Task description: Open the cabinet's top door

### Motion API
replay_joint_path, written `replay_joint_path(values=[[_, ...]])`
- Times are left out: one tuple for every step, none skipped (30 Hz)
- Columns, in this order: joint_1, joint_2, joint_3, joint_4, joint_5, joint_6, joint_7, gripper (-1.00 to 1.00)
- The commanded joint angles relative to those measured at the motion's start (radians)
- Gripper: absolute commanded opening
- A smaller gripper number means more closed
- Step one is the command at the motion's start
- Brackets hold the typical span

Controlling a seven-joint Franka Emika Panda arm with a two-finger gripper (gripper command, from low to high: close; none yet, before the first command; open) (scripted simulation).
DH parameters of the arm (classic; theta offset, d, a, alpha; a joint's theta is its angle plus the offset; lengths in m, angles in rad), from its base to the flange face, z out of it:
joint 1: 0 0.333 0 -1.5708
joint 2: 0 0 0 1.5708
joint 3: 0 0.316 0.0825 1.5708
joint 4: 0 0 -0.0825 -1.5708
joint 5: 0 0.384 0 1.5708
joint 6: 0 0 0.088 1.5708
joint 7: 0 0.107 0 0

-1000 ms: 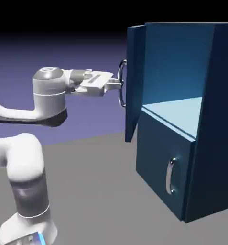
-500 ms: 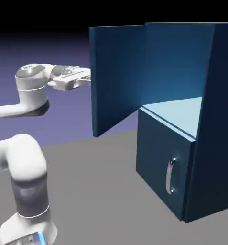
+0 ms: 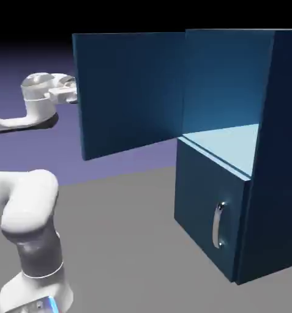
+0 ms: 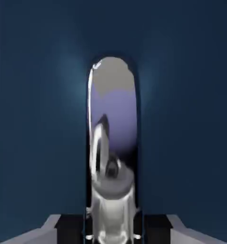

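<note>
1. We see the cabinet [image 3: 258, 79] at the right of the exterior view, standing on the grey table [image 3: 123, 244].
2. The top door [image 3: 130, 92] stands swung wide, filling the upper middle of the frame; its inner face is turned toward us.
3. Behind it, the pale-blue inner shelf [image 3: 224, 143] lies exposed at right of centre.
4. The lower door [image 3: 203, 208] is shut, with its silver handle [image 3: 218, 225] at lower right.
5. The gripper [image 3: 70, 93], at upper left, meets the top door's far edge, partly hidden by it.
6. In the hand view, the curved silver handle [image 4: 111, 143] fills the middle; we read the gripper as clamped on it.
</note>
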State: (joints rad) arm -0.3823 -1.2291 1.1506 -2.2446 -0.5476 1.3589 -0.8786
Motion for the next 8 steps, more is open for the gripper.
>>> replay_joint_path(values=[[-0.033,0.002,0.019,0.036,0.01,-0.029,-0.005,-1.0],[-0.065,0.003,0.037,0.072,0.02,-0.059,-0.009,-1.0],[-0.098,0.003,0.055,0.109,0.028,-0.088,-0.015,-1.0],[-0.13,0.003,0.071,0.145,0.036,-0.116,-0.021,-1.0],[-0.163,0.002,0.087,0.181,0.044,-0.145,-0.027,-1.0],[-0.195,0.001,0.102,0.218,0.05,-0.173,-0.034,-1.0],[-0.217,0.0,0.111,0.242,0.055,-0.192,-0.038,-1.0],[-0.217,0.0,0.111,0.242,0.055,-0.192,-0.038,1.0]])
